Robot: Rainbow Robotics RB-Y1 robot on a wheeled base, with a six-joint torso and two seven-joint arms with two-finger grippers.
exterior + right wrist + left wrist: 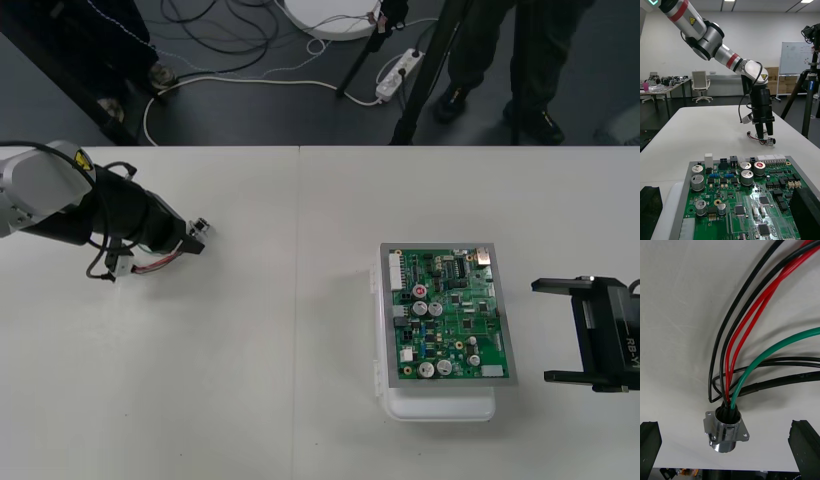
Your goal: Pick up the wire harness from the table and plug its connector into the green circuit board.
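Harness (pixel 728 407) — red, black, green wires (pixel 752 366), flanged metal socket (pixel 726 431) — between left fingers (pixel 649 442), spread wide; right fingers (pixel 562 285) likewise.

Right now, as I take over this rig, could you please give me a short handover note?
Left gripper: open, fingers either side of the metal socket of the wire harness, not gripping.
Right gripper: open, parked beside the green circuit board.
The harness lies on the table, well to the board's left.
Done: approach only.
To do: grasp, carry over, plug into the board.
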